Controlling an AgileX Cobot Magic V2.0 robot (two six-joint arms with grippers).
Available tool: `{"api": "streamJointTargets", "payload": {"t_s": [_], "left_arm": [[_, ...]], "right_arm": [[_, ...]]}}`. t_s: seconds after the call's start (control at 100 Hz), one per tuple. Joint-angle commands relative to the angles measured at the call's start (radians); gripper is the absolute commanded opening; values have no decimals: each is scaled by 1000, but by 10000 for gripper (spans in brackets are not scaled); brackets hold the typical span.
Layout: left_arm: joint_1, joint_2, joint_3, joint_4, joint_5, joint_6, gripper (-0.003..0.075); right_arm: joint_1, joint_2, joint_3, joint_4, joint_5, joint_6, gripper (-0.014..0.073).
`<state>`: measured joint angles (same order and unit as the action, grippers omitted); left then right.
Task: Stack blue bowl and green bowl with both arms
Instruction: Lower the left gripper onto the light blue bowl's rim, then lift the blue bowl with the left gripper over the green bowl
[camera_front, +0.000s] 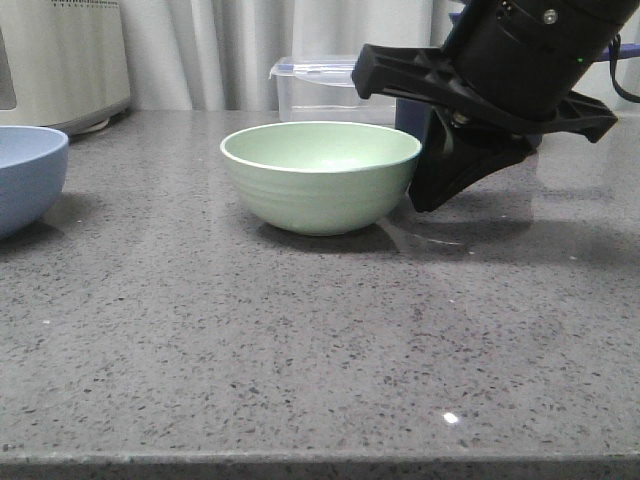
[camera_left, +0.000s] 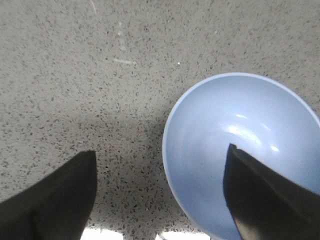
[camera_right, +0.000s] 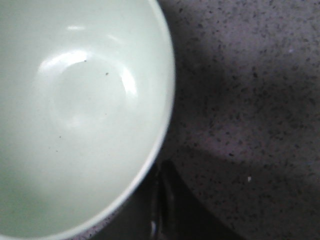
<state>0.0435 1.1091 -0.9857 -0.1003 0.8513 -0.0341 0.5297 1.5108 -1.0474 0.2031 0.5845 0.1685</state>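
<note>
The pale green bowl (camera_front: 320, 176) stands upright mid-table, and its inside fills much of the right wrist view (camera_right: 75, 115). My right gripper (camera_front: 428, 200) points down just off the bowl's right side. Its black fingers (camera_right: 172, 210) are pressed together outside the rim, holding nothing. The pale blue bowl (camera_front: 25, 178) sits at the far left, cut off by the picture's edge. My left gripper (camera_left: 160, 197) hangs open above it. One finger (camera_left: 265, 200) is over the inside of the blue bowl (camera_left: 225, 145) and the other over bare counter, so the rim lies between them. The left arm is out of the front view.
A clear lidded box (camera_front: 320, 88) stands behind the green bowl. A white appliance (camera_front: 60, 60) is at the back left, behind the blue bowl. The grey speckled counter (camera_front: 300, 350) runs to its front edge at the bottom of the front view.
</note>
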Motion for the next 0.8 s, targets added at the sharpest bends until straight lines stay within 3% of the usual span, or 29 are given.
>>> {"api": "streamJointTargets", "payload": {"t_s": [0.0, 0.58, 0.67, 0.79], "left_arm": [[1, 50, -70, -21, -9, 14, 512], [1, 262, -115, -86, 13, 56, 505], [1, 262, -115, -86, 13, 56, 430], [1, 262, -115, -86, 16, 56, 243]], "right_arm": [[1, -34, -24, 13, -52, -6, -82], [1, -34, -24, 13, -64, -6, -82], [1, -34, -24, 13, -64, -6, -82], [1, -34, -24, 13, -64, -6, -82]]}}
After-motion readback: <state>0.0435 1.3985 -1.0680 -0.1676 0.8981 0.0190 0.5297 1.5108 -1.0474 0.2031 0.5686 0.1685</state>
